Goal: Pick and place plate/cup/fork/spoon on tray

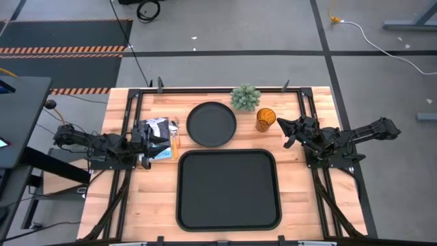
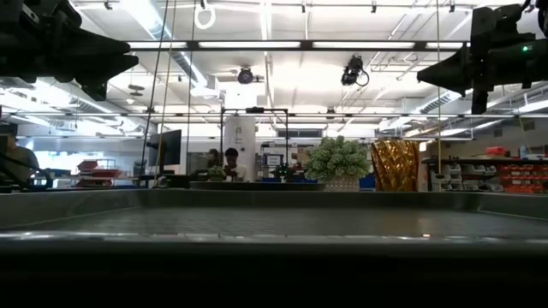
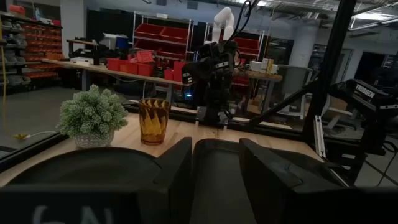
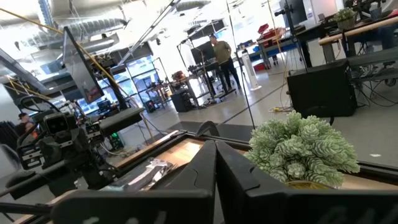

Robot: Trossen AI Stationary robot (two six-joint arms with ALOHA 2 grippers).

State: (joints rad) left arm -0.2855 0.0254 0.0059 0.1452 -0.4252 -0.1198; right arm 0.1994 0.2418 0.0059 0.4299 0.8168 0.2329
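The left gripper [image 1: 162, 142] hangs at the table's left with its fingers [image 3: 180, 165] parted and empty, above a silvery packet [image 1: 156, 130] beside an orange-handled utensil [image 1: 175, 145]. The right gripper [image 1: 288, 132], pressed together and empty, waits near the small translucent amber tumbler [image 1: 265, 119]. The round black plate [image 1: 212, 124] sits beyond the large black rectangular tray [image 1: 229, 189], which holds nothing: everything remains undone.

Large black rectangular tray [image 1: 229, 189], empty, at the table's near-centre edge. Round black plate [image 1: 212, 124], empty, lies just beyond it. Amber cup [image 1: 265, 119] stands upright toward the far right corner. Orange-handled utensil visible beside the packet at left.
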